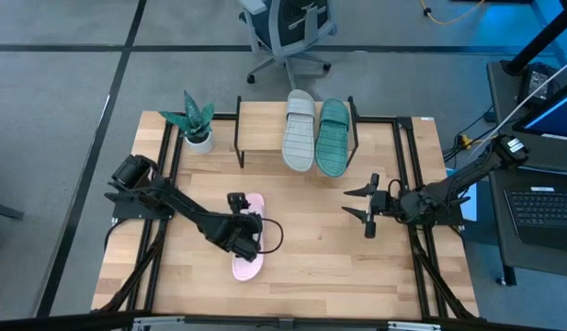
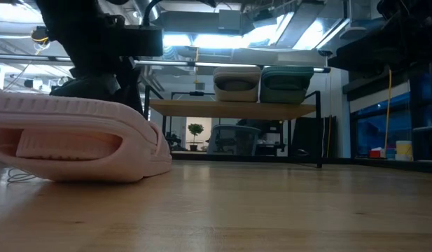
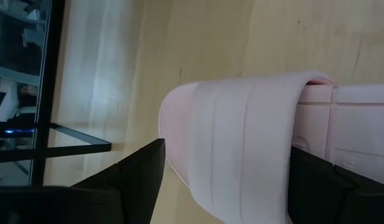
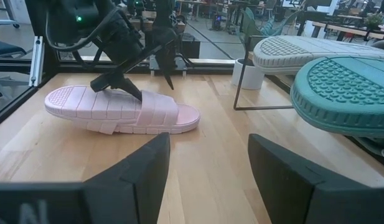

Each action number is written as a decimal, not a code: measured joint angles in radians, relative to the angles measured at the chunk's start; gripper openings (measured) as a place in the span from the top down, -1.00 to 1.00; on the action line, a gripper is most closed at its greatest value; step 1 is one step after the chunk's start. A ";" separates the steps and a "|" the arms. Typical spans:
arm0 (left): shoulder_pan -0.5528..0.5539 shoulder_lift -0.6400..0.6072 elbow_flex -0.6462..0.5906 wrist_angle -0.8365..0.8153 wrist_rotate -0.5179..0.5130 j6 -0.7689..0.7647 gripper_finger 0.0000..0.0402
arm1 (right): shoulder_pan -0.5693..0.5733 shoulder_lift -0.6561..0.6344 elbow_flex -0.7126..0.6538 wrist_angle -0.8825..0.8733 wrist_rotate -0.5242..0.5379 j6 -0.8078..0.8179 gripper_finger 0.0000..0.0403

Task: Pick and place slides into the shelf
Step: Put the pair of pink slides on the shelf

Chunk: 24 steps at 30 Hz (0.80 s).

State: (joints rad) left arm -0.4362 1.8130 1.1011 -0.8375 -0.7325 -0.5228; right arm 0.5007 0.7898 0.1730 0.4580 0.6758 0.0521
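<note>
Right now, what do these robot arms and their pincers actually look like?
Both arms are dark, jointed segments with black cables looping along them. The left gripper and right gripper each end in two flat, tapering black fingers. A small green light glows on the left arm's wrist, seen from the right wrist view.

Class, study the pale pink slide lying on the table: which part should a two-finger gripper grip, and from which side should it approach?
Probably the wide strap of the pink slide, approached from above. The strap arches over the sole, narrow enough for open fingers to straddle, as the left gripper does now; the sole lies flat on the table, leaving little to grip.
</note>
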 joint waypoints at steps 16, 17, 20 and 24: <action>0.000 -0.001 -0.004 0.006 0.013 -0.078 -0.37 | 0.000 0.000 0.000 0.001 0.000 0.020 -0.08; 0.000 -0.001 -0.004 0.008 0.014 -0.079 -0.36 | 0.000 0.000 0.000 0.001 0.000 0.020 -0.08; 0.001 -0.001 -0.005 0.017 0.023 -0.079 -0.31 | 0.000 0.000 0.000 0.001 0.000 0.019 -0.08; 0.004 -0.001 -0.005 0.024 0.044 -0.079 -0.11 | 0.000 0.000 0.000 0.001 0.000 0.018 -0.08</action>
State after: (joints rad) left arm -0.4324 1.8122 1.0962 -0.8131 -0.6888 -0.6014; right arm 0.5004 0.7898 0.1730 0.4587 0.6758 0.0696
